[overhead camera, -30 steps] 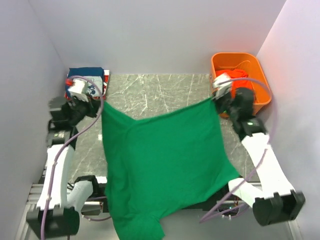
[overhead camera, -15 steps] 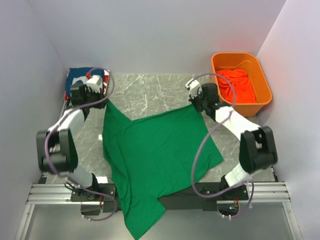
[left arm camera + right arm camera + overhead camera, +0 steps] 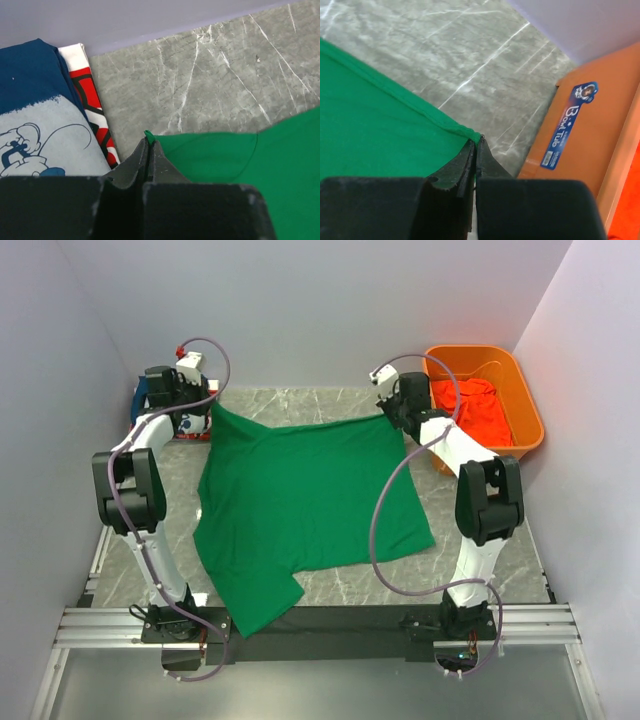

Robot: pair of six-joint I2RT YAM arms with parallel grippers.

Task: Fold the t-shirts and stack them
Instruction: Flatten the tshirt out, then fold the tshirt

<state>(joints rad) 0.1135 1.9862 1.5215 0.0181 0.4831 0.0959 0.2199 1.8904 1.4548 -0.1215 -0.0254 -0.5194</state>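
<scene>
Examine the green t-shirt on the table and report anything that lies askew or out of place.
The green t-shirt lies skewed, not square to the table, and its near-left part hangs past the table's near edge. The left gripper and right gripper pinch its far corners.

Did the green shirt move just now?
Yes. The green t-shirt moved toward the back wall: its far edge now lies close to the table's back edge.
</scene>
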